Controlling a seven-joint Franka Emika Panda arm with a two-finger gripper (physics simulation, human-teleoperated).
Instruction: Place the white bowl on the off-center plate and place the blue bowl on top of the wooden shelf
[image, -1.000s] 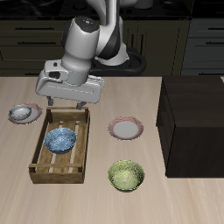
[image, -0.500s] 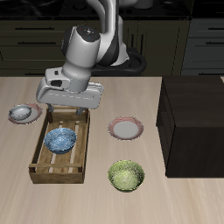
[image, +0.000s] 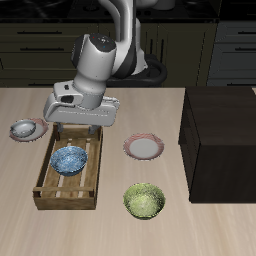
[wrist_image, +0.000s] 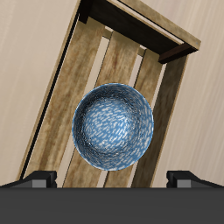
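Note:
The blue bowl (image: 70, 159), speckled white inside, sits upright in a light slatted wooden crate (image: 48, 186). It fills the middle of the wrist view (wrist_image: 112, 124). My gripper (image: 76, 128) hangs open and empty right above the bowl, apart from it. Its two fingertips (wrist_image: 39, 179) show wide apart in the wrist view, and the gripper (wrist_image: 112, 179) holds nothing. The white bowl (image: 22, 127) rests on the off-center plate (image: 40, 126) by the crate's far end. The wooden shelf (image: 220, 140), a dark block with a bare flat top, stands at the table's other side.
A second pink-rimmed plate (image: 145, 148) lies bare between the crate and the shelf. A yellow-green bowl (image: 144, 200) sits nearer the table's front edge. The crate's walls (wrist_image: 131, 17) surround the blue bowl.
My gripper has come down a little toward the crate and the blue bowl. The bowls and plates have not moved.

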